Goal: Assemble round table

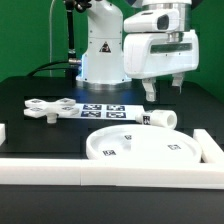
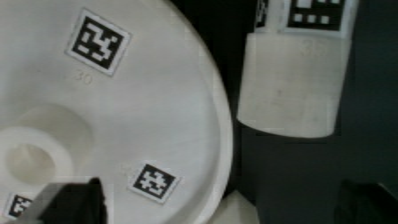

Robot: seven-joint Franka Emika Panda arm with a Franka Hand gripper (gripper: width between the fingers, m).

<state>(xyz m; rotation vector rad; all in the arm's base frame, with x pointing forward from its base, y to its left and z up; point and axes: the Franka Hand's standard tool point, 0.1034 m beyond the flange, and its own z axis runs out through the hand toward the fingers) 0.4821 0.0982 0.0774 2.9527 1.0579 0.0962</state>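
Ext view, lower centre: large white rimmed round plastic disc, front rim hidden behind long white rail; wrist view crops it.

The round disc is white, dotted with small black-and-white square tags. The leg and cross-shaped base are white too, with like tags. The worktop is black; the border rails white.
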